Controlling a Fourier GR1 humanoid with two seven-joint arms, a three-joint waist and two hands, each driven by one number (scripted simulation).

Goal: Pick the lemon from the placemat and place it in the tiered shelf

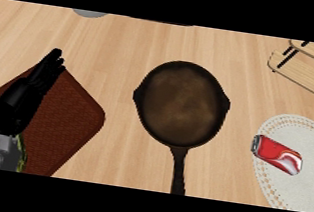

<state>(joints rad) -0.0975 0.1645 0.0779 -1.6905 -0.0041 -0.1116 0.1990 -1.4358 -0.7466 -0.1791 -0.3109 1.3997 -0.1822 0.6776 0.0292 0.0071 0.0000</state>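
**Q:** Where is the lemon?
**A:** Not plainly visible. A yellow-green sliver (pixel 23 157) beside the left forearm, on the brown placemat (pixel 69 116), may be it. The left hand (pixel 11 103) hangs above, fingers straight, holding nothing.

**Q:** The risk?
**A:** Grasping blind, or clipping the skillet (pixel 180 106) on the way across the wooden counter (pixel 123 48) to the tiered shelf (pixel 310 69).

No readable text anywhere, red can (pixel 278 155) bears white markings, none legible
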